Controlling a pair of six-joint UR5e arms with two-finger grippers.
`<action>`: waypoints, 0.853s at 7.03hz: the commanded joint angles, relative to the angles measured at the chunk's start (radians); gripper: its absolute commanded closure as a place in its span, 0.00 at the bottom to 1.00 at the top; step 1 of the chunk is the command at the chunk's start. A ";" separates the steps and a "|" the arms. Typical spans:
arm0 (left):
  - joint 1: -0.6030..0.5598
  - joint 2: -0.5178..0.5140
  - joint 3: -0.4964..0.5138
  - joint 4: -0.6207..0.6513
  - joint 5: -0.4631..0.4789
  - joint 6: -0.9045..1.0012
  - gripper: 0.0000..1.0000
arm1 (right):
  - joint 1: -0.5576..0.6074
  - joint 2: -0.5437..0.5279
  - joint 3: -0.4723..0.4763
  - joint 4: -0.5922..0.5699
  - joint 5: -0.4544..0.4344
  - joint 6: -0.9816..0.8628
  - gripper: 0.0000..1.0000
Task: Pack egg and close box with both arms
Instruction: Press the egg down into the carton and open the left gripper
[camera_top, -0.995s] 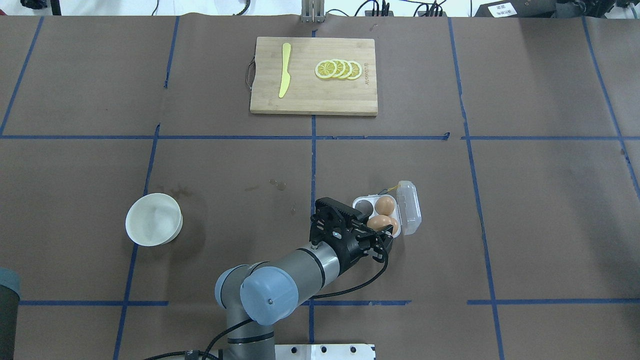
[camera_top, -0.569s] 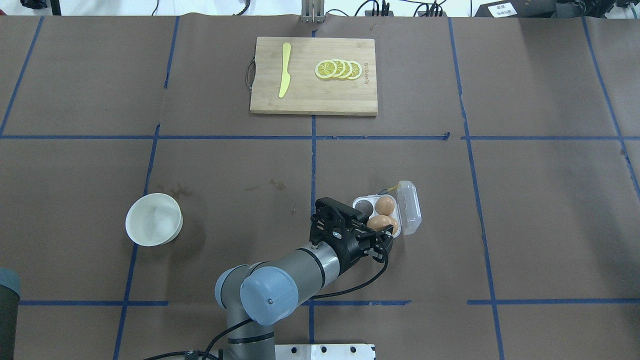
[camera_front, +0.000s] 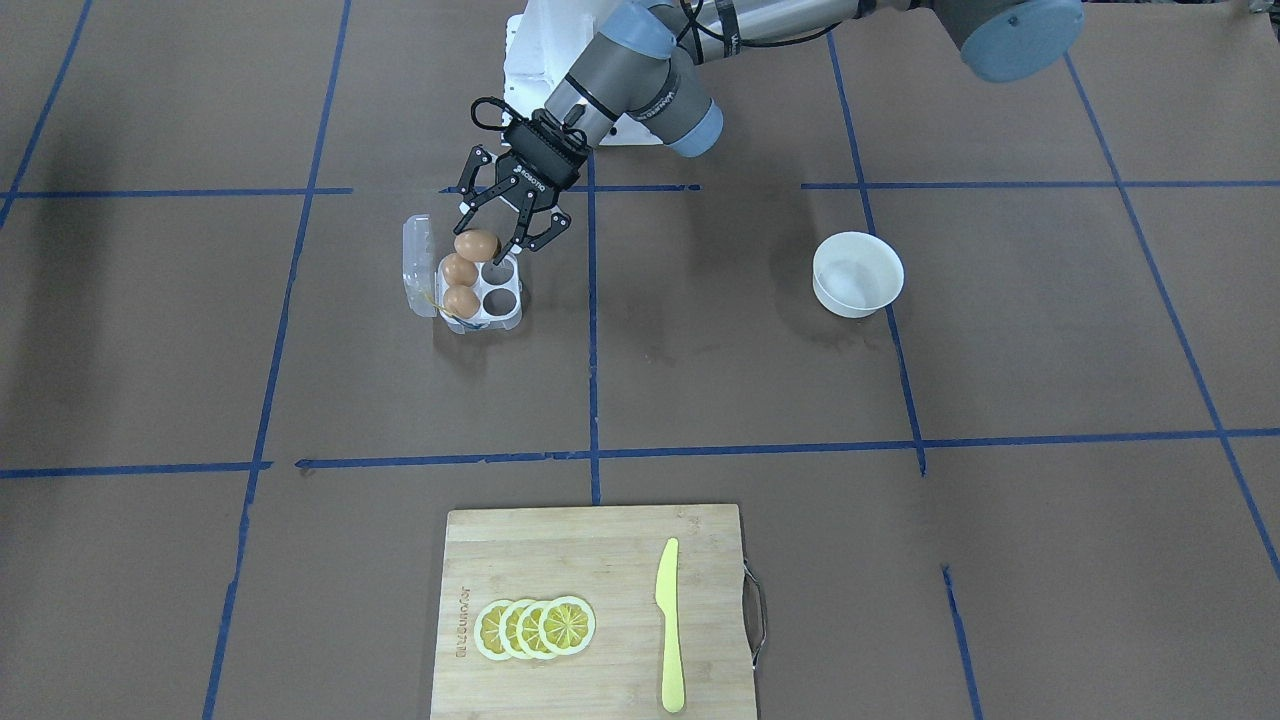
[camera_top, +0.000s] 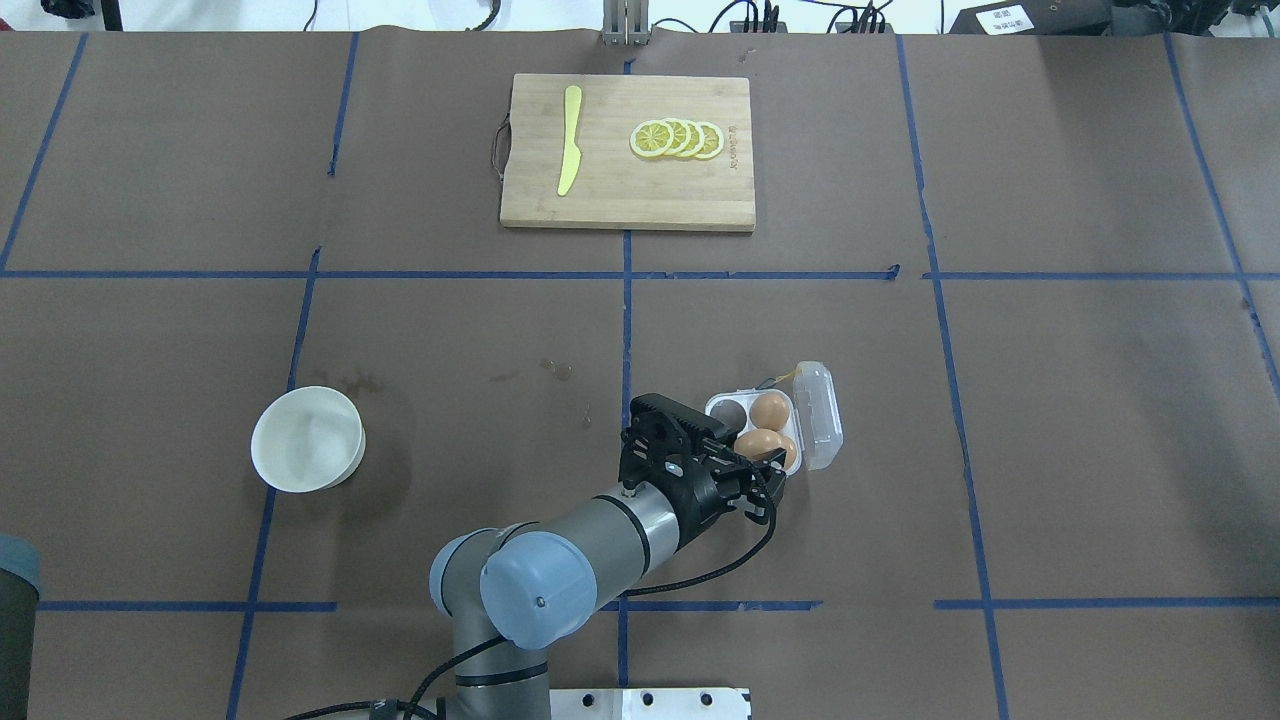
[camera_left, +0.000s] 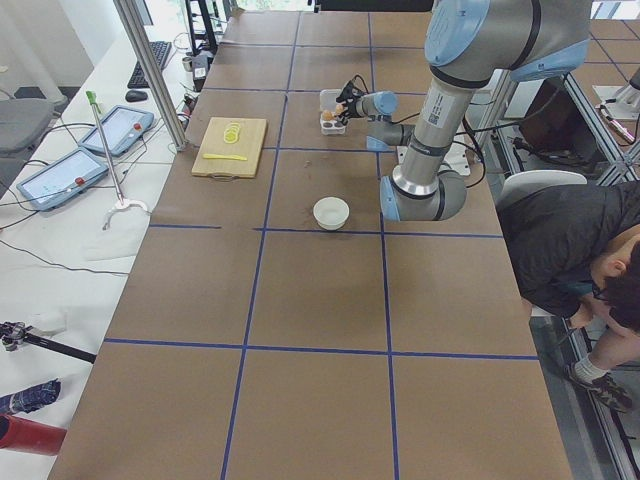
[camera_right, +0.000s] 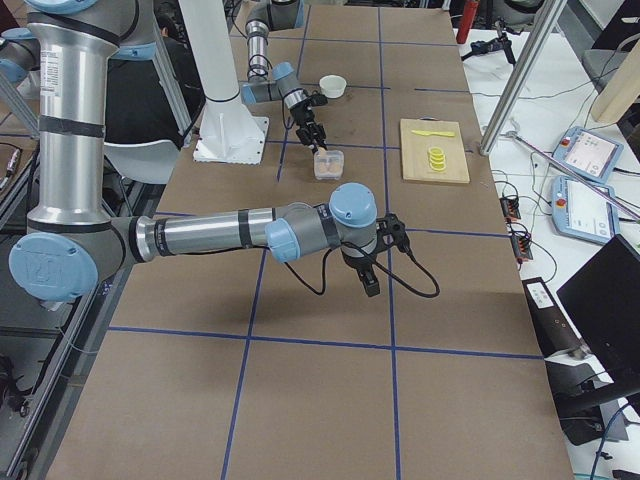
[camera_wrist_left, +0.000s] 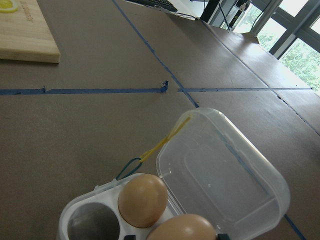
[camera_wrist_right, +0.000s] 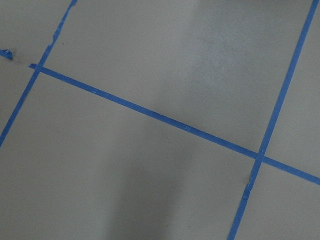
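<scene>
The clear four-cell box (camera_front: 508, 320) stands open on the table, its lid (camera_top: 822, 415) folded back and a yellow string (camera_wrist_left: 167, 140) at its far end. Two brown eggs (camera_front: 459, 270) (camera_front: 461, 301) fill the cells beside the lid; both other cells (camera_front: 498, 276) are empty. My left gripper (camera_front: 497, 243) is shut on a third egg (camera_front: 476, 244) and holds it just above the box's near end, as the overhead view (camera_top: 758, 443) also shows. My right gripper (camera_right: 370, 283) hangs over bare table far from the box; it is wide open.
A white bowl (camera_top: 307, 438) sits to the left of the box. A wooden cutting board (camera_top: 628, 195) at the far side carries a yellow knife (camera_top: 569, 140) and lemon slices (camera_top: 677, 139). Blue tape lines cross the brown table cover.
Almost nothing: my left gripper stays over the box's near end with the egg in it. The box, bowl and board have not moved.
</scene>
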 joint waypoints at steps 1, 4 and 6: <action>-0.001 0.000 0.000 0.000 0.000 0.000 0.34 | 0.000 0.000 0.000 0.000 0.001 0.000 0.00; -0.001 0.002 0.000 0.002 0.000 0.000 0.32 | 0.000 0.000 -0.001 0.000 0.000 0.000 0.00; -0.021 0.000 -0.012 0.006 -0.008 0.002 0.23 | 0.000 0.000 0.000 0.000 0.001 0.001 0.00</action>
